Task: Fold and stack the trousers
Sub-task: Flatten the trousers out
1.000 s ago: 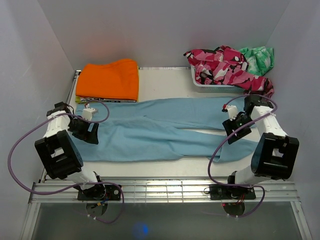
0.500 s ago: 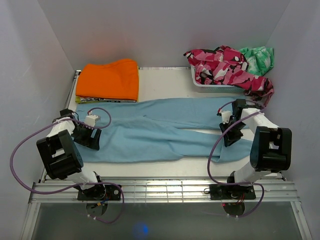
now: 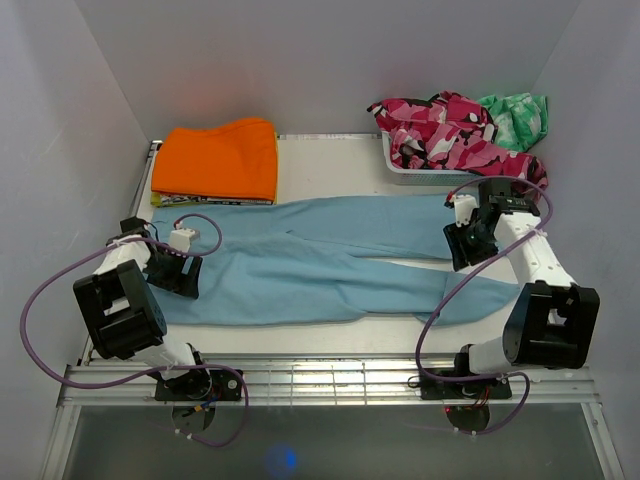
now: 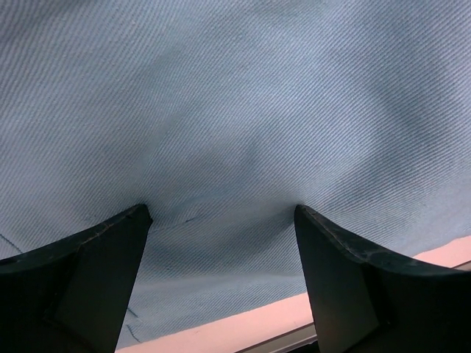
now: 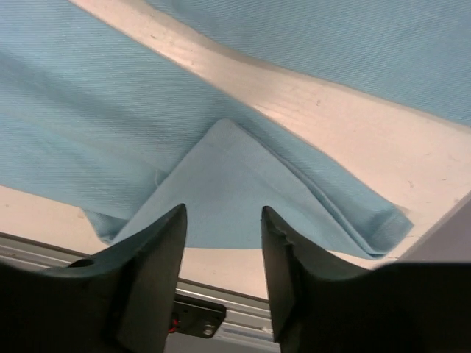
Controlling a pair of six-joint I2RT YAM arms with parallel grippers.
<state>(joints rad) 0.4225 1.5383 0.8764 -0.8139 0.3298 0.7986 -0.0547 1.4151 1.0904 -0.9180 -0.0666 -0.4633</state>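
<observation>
We are holding our left gripper [image 4: 219,209] wide open, its fingertips pressing on the trousers [image 3: 320,262], which are lying flat across the middle of the frame. We are holding our right gripper [image 5: 222,213] partly open near the folded leg end at right, gripping nothing.

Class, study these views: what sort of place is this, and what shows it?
Likely a lab booth for robot laundry folding: plain white walls around a table, trousers spread flat, a basket of crumpled clothes.
</observation>
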